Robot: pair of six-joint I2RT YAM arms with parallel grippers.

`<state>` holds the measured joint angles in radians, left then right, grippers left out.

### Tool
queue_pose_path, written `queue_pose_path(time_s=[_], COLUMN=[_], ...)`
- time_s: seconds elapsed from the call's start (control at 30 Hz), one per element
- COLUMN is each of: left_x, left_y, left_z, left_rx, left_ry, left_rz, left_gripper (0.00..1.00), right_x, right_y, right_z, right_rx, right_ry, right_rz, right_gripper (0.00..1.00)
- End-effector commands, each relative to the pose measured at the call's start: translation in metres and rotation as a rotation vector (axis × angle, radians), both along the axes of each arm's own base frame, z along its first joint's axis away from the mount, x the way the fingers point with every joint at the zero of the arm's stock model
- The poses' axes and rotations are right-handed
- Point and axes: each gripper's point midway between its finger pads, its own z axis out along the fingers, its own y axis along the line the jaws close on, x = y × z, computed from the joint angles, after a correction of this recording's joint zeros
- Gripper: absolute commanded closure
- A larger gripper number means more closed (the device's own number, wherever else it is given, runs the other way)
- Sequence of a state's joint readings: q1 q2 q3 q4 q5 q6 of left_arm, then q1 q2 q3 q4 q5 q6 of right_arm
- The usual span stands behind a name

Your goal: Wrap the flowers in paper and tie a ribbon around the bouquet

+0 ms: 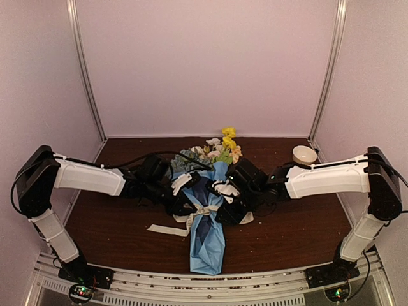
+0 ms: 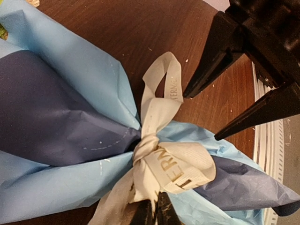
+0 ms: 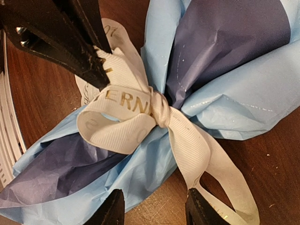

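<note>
Top external: locate bouquet (image 1: pixel 207 236) at centre of table (image 1: pixel 115 223), between left gripper (image 1: pixel 185 204) and right gripper (image 1: pixel 226 213). Read long axis as near-to-far, slightly tilted. Flowers (image 1: pixel 223 143) point to far side, narrow tail to near edge.

Left wrist: find ribbon (image 2: pixel 159 154) knotted round paper (image 2: pixel 56 117) at pinched waist, one loop to each side of knot. Note own fingertips clenched on nearer loop. Note right gripper's jaws standing apart just beside other loop, grasping nothing.

Right wrist: confirm same. Own jaws released, free loop lying by one finger, not pinched. Left gripper's tips clamped on opposite loop.

Expect trouble from a one-sided pull. With only one loop held, risks dragging bouquet across table or swinging it off axis instead of tightening knot. Judge bow loose, so a tug on a tail rather than a loop probably undoes it. Beware closing right jaws too low, catching paper together with ribbon and tearing or crushing it.
</note>
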<state>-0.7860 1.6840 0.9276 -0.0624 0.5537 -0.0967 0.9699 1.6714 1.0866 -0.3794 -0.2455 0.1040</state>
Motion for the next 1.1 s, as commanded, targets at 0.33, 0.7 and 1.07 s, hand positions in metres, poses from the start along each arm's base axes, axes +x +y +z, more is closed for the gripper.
queue_pose_path(time_s=[0.33,0.7,1.07], left_x=[0.005,-0.039,-0.007], left_y=[0.016,0.042,0.054], left_z=[0.032,0.021,0.030], left_rx=[-0.020,-0.027,0.044], left_ry=[-0.127,-0.138,-0.283], left_rz=[0.056,0.015,0.143], left_gripper=[1.00,0.89,0.62], right_x=[0.002,0.003,0.000], right_y=[-0.003,-0.001,-0.003], right_z=[0.002,0.001,-0.002], right_rx=[0.005,0.008,0.004], right_ry=[-0.010,-0.006,0.007], right_rz=[-0.019,-0.014,-0.014], right_gripper=[0.55,0.55,0.55])
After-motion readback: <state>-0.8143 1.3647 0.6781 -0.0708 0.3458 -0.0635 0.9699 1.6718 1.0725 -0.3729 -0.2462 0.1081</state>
